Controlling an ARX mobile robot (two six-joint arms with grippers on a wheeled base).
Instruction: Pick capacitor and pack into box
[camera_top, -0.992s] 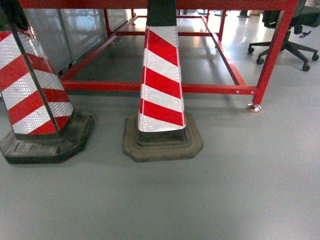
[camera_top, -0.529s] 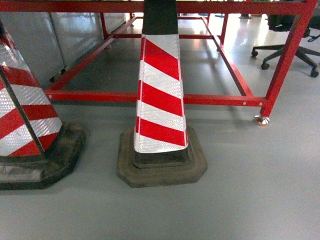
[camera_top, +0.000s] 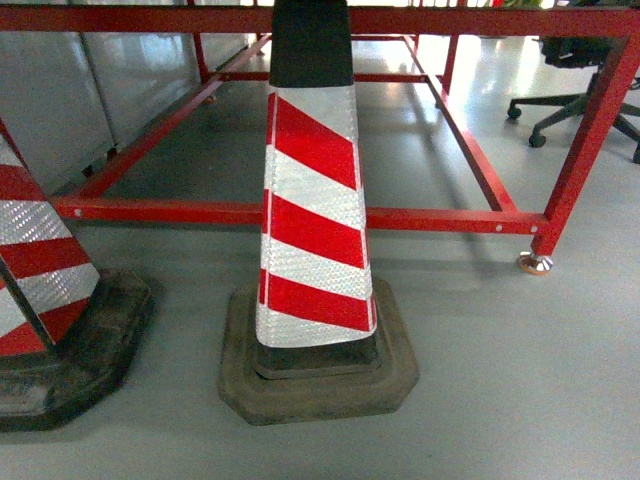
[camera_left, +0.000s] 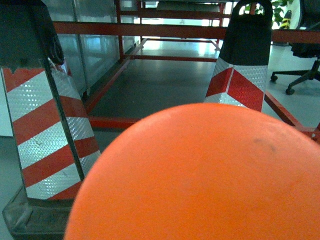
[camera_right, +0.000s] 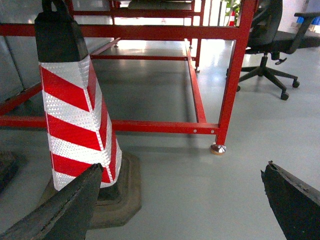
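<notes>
The box is out of view in all three views. The capacitor in my left gripper is the smooth orange rounded surface (camera_left: 200, 175) that fills the lower part of the left wrist view and hides where the left jaws sit, so no left fingers show. My right gripper (camera_right: 185, 205) is open above bare grey floor, with one dark finger (camera_right: 65, 210) at the lower left and the other at the lower right. Nothing is between them. Neither gripper appears in the head view.
A red-and-white striped cone (camera_top: 315, 230) on a dark rubber base stands just ahead, with a second cone (camera_top: 40, 290) at the left. Behind them runs a red steel table frame (camera_top: 450, 220) with a metal foot (camera_right: 217, 148). An office chair (camera_right: 270, 50) stands at the right.
In the head view both cones have grown larger and slid down and left, and the red frame has dropped lower. The camera has come closer to them.
</notes>
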